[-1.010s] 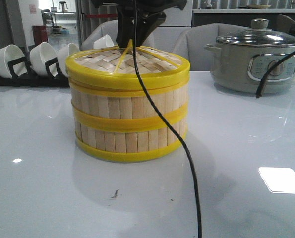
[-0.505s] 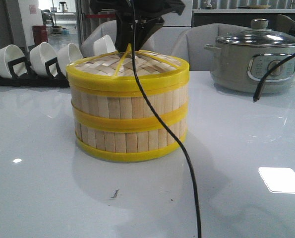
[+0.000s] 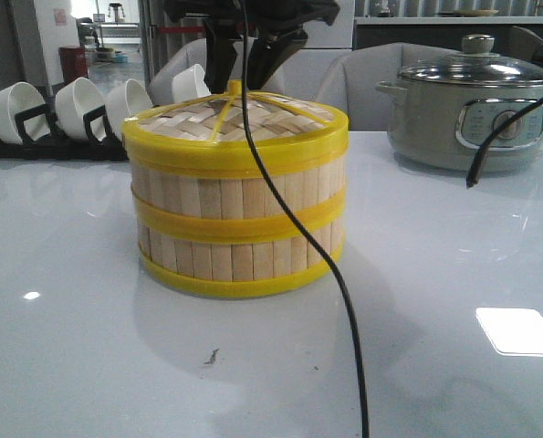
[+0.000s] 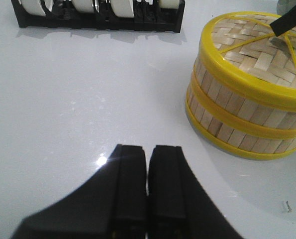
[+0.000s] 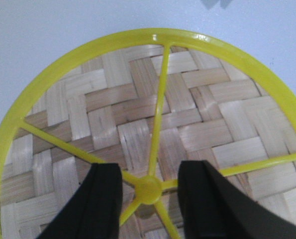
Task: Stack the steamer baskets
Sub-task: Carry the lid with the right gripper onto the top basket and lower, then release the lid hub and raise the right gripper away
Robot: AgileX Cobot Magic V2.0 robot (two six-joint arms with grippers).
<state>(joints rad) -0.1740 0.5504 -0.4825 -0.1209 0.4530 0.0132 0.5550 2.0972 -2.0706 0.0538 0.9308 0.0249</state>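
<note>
Two steamer baskets stand stacked on the white table, the upper basket (image 3: 239, 190) on the lower basket (image 3: 239, 257). The flat woven lid (image 3: 253, 123) lies level on top. My right gripper (image 3: 242, 78) hangs just above the lid with its jaws open on either side of the yellow knob (image 5: 148, 189), not touching it; it shows in the right wrist view (image 5: 148, 184). My left gripper (image 4: 148, 149) is shut and empty, low over bare table to the left of the stack (image 4: 247, 109).
A black rack with white cups (image 3: 61, 114) stands at the back left. A grey-green electric pot (image 3: 472, 109) stands at the back right. A black cable (image 3: 344, 301) hangs in front of the stack.
The lid was slightly tilted and is now level on the upper basket. My right gripper has opened off the knob.
</note>
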